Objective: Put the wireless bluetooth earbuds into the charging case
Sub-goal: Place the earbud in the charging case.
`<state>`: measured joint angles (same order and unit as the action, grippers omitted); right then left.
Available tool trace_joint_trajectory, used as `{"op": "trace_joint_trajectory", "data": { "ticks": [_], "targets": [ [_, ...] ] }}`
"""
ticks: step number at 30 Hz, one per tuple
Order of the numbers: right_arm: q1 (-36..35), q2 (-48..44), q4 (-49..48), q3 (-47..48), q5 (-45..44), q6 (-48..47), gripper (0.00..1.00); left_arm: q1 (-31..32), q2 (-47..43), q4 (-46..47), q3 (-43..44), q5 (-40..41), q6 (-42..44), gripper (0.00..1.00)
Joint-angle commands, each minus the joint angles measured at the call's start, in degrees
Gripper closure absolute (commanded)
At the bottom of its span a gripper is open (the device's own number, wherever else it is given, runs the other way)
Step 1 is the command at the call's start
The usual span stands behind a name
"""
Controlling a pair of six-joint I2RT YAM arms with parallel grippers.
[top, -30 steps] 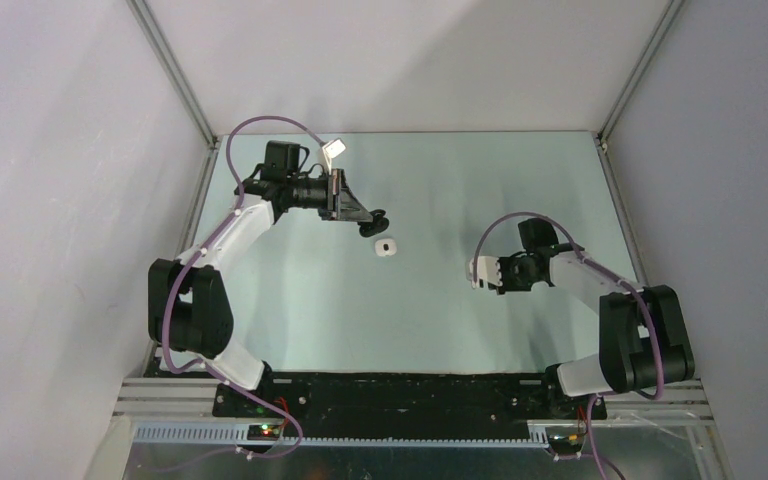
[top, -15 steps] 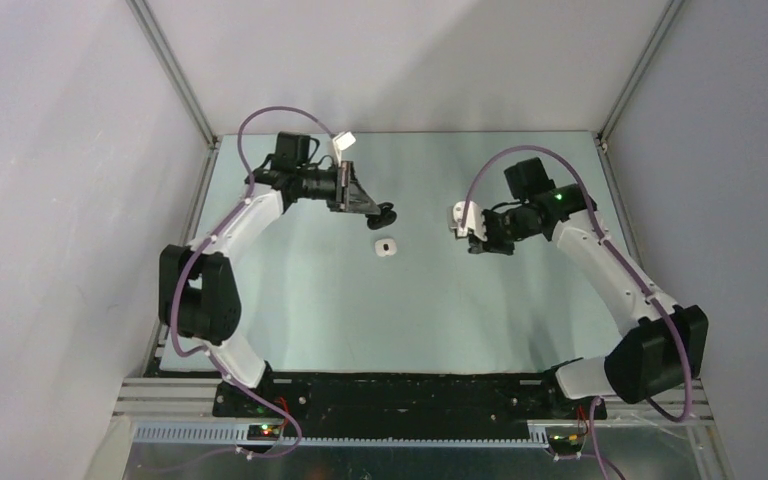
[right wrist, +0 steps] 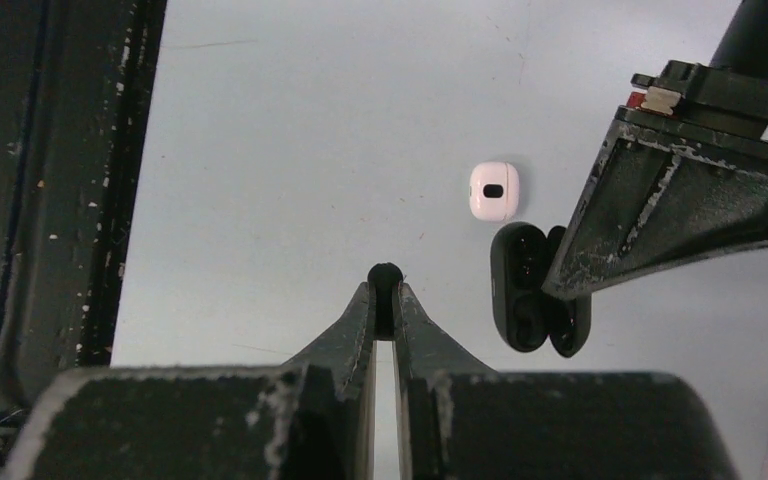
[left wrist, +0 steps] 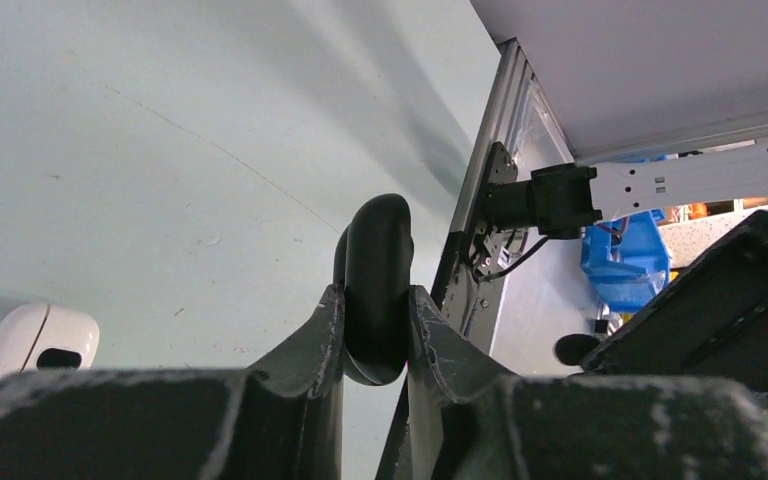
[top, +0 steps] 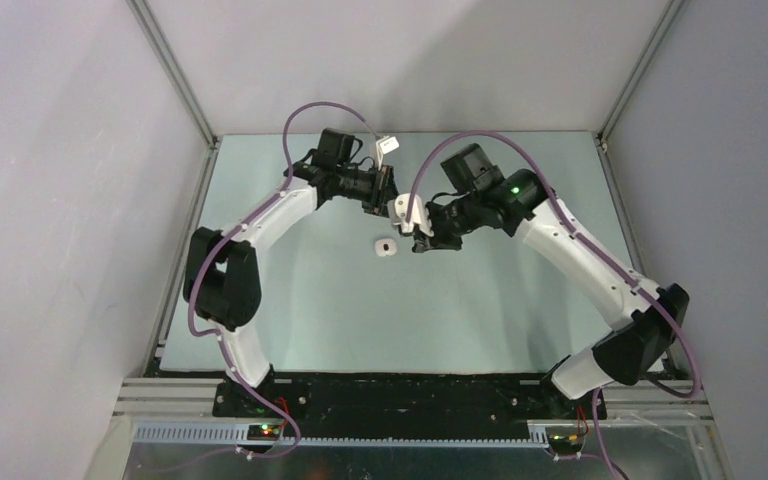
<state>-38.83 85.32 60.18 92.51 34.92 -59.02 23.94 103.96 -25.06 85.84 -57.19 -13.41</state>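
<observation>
Left wrist view: left fingers (left wrist: pixel 325 330) clenched on black charging case (left wrist: pixel 376 290), seen edge-on above the counter (left wrist: pixel 160 150). At 8 o'clock of it, lying on the counter, closed white case (left wrist: pixel 35 345). Right wrist view: right fingers (right wrist: pixel 360 310) narrowed almost shut, pinching tiny black earbud (right wrist: pixel 385 274) at the tips. Held near the black charging case's open halves, at their 9 o'clock, not touching. White case at 11 o'clock of those halves.

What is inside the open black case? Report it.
The black case, held by the left gripper, shows two dark hollows, seemingly empty; black on black, so uncertain. The gripper's finger covers its right part. The right gripper pinches a black earbud.
</observation>
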Motion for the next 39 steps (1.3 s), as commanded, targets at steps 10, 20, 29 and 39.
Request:
{"op": "trace_joint_trajectory", "data": {
  "ticks": [10, 20, 29, 39],
  "targets": [
    [-2.9, 4.8, -12.5, 1.9, -12.2, 0.7, 0.93, 0.6, -3.1, 0.3, 0.5, -1.9, 2.5, 1.0],
    [-2.9, 5.7, -15.7, 0.2, -14.9, -0.5, 0.92, 0.8, -3.9, -0.2, 0.6, -1.1, 2.9, 1.0],
    [-3.1, 6.2, -15.1, -1.6, -14.6, -1.2, 0.92, 1.3, -4.2, -0.6, 0.5, -0.6, 3.1, 1.0],
    [-3.3, 6.3, -15.6, -3.8, -15.1, -2.5, 0.91, 1.5, -4.2, -1.0, 0.7, -0.6, 3.5, 1.0]
  ]
}}
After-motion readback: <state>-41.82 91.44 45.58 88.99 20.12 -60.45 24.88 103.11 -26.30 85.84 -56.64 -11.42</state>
